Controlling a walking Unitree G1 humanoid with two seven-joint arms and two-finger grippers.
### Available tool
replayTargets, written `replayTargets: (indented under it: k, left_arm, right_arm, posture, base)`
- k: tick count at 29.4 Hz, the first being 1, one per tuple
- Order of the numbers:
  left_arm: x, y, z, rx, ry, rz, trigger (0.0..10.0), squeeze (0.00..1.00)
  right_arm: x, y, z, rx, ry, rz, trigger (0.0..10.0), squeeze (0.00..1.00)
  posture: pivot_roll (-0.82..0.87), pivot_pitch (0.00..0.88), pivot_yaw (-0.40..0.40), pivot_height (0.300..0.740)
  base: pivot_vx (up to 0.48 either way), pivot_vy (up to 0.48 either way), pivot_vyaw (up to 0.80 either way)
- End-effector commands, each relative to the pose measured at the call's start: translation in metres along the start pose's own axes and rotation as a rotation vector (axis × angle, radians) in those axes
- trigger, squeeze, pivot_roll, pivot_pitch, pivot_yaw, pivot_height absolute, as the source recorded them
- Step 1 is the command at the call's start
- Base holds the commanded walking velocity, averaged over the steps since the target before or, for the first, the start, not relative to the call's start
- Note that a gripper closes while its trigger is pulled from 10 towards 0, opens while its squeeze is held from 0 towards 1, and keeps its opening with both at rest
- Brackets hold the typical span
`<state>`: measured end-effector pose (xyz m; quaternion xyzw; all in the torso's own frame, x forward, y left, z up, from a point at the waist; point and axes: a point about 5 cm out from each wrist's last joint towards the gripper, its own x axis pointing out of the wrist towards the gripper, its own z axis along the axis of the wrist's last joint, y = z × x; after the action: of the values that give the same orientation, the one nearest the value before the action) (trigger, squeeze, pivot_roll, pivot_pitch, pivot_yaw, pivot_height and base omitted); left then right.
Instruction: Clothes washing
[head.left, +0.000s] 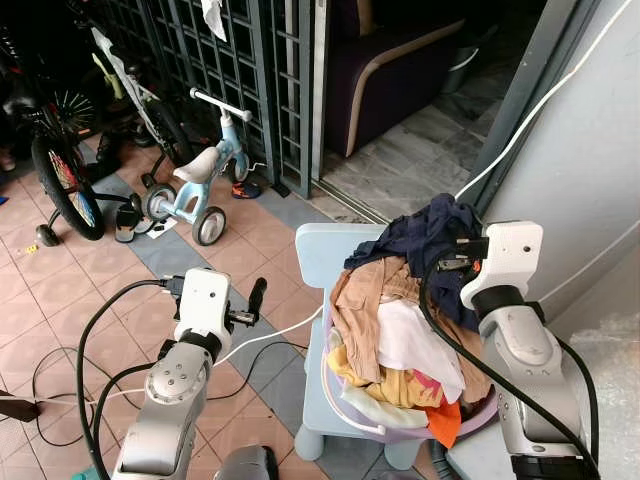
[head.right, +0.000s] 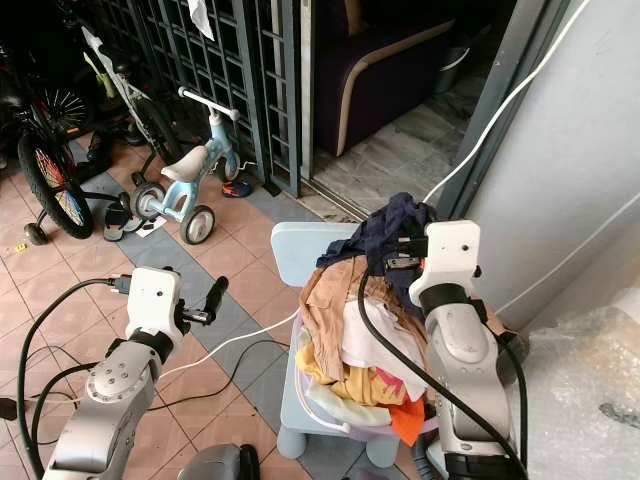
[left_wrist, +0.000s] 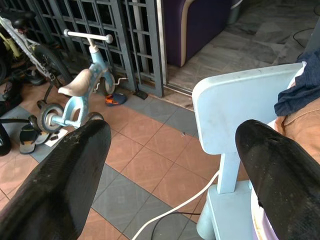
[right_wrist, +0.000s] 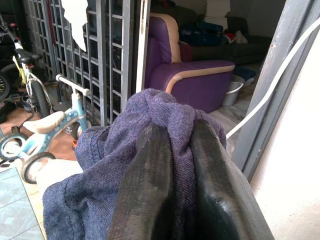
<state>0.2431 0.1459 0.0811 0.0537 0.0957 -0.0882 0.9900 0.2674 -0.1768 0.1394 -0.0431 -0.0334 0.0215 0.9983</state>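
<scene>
A heap of clothes (head.left: 400, 335) fills a pale basket (head.left: 355, 412) that stands on a light blue child's chair (head.left: 318, 255). On top of the heap lies a dark blue garment (head.left: 425, 240). My right gripper (right_wrist: 172, 150) is shut on a fold of that dark blue garment (right_wrist: 95, 200), lifting it above the heap. My left gripper (left_wrist: 172, 165) is open, held to the left of the chair (left_wrist: 240, 100) over the tiled floor, with nothing between its fingers (left_wrist: 65, 175).
A small blue tricycle (head.left: 195, 180) and a bicycle (head.left: 60, 165) stand by a metal gate (head.left: 215, 60) at the back left. Cables (head.left: 60, 370) lie on the tiled floor. A purple armchair (head.left: 385, 65) is beyond the doorway. A grey wall (head.left: 590, 130) rises on the right.
</scene>
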Motion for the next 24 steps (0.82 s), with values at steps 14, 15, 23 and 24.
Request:
replayTargets:
  k: [14,15,23,24]
  left_arm:
    - [0.0012,0.0014,0.0004,0.003,0.003,0.009,10.0,0.0]
    - [0.0012,0.0014,0.0004,0.003,0.003,0.009,10.0,0.0]
    - [0.0015,0.0014,0.0003,0.003,0.005,0.006,10.0,0.0]
    - [0.0016,0.0013,0.0003,0.003,0.004,0.006,10.0,0.0]
  right_arm:
    - [0.0032,0.0038,0.001,0.011,0.001,0.012,10.0,0.0]
    - [0.0032,0.0038,0.001,0.011,0.001,0.012,10.0,0.0]
    - [0.0045,0.004,0.0007,0.003,-0.001,0.005,10.0,0.0]
    - [0.0048,0.0039,0.0004,0.003,0.0,0.005,10.0,0.0]
  posture:
    - [-0.04,0.012,0.024,0.74]
    - [-0.04,0.012,0.024,0.74]
    - [-0.04,0.012,0.026,0.74]
    - [-0.04,0.011,0.026,0.74]
  base:
    - [-0.315,-0.233,0.0]
    - [-0.307,-0.274,0.0]
    - [-0.285,-0.269,0.0]
    - [-0.244,-0.262,0.0]
